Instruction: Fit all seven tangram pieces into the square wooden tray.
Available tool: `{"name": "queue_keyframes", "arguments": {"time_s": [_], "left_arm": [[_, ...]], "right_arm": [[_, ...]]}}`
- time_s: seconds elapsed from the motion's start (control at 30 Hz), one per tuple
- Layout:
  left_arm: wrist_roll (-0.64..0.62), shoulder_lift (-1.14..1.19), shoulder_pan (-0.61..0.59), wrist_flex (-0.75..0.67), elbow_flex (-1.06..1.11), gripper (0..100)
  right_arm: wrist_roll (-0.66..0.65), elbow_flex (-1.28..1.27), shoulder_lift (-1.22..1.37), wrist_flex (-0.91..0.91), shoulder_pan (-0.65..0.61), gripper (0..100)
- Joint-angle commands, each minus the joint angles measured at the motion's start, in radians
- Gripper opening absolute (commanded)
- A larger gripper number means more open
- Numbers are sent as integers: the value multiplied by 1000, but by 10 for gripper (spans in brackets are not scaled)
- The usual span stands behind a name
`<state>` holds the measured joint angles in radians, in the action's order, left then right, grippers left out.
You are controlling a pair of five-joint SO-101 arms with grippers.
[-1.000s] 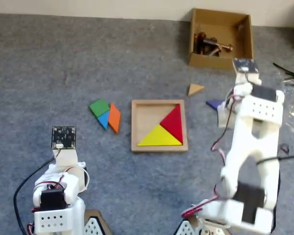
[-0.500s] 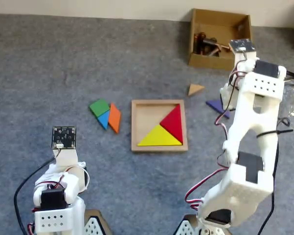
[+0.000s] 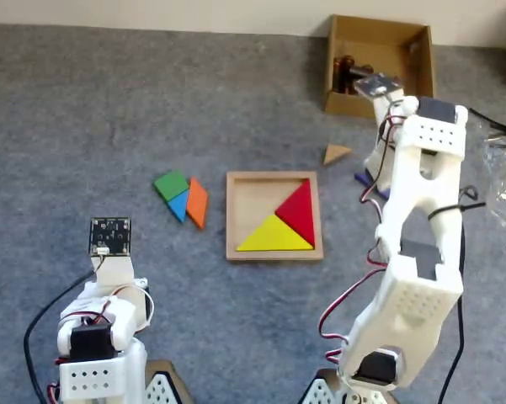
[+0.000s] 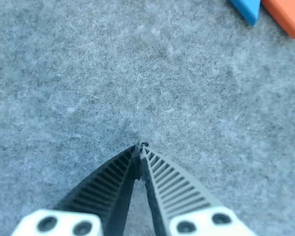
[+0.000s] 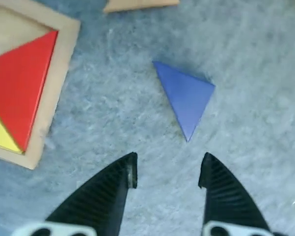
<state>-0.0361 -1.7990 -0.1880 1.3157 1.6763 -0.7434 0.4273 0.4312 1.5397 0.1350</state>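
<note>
My right gripper (image 5: 169, 164) hangs with its jaws spread wide and empty above the grey carpet (image 5: 265, 59), near the dark blue triangular piece (image 5: 186, 96), which lies flat beside the square wooden tray (image 3: 231, 220), not touching it. Inside the tray the large red triangle (image 3: 299, 209) and large yellow triangle (image 3: 274, 236) sit edge to edge. The green square (image 3: 170, 183), small light-blue triangle (image 3: 178, 206) and orange parallelogram (image 3: 197, 202) cluster on the tray's opposite side, a plain wooden triangle (image 3: 337, 153) lies near the dark blue piece, and my left gripper (image 4: 141, 147) is pinched closed on nothing over the carpet.

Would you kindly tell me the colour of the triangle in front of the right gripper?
The triangle is blue, seen best in the right wrist view.
</note>
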Motion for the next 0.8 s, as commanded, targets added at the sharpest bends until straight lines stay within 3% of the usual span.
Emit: {"name": "queue_keyframes", "arguments": {"time_s": [0.0,0.27,0.5,0.77], "left_arm": [[-2,7,-8,8,21,5],[-2,7,-8,8,21,5],[-2,7,-8,8,21,5],[-2,7,-8,8,21,5]], "right_arm": [[-83,64,-10,8,-13,205],[-219,59,-4,7,-13,206],[-239,56,4,-7,-15,207],[-275,65,133,-13,-15,345]]}}
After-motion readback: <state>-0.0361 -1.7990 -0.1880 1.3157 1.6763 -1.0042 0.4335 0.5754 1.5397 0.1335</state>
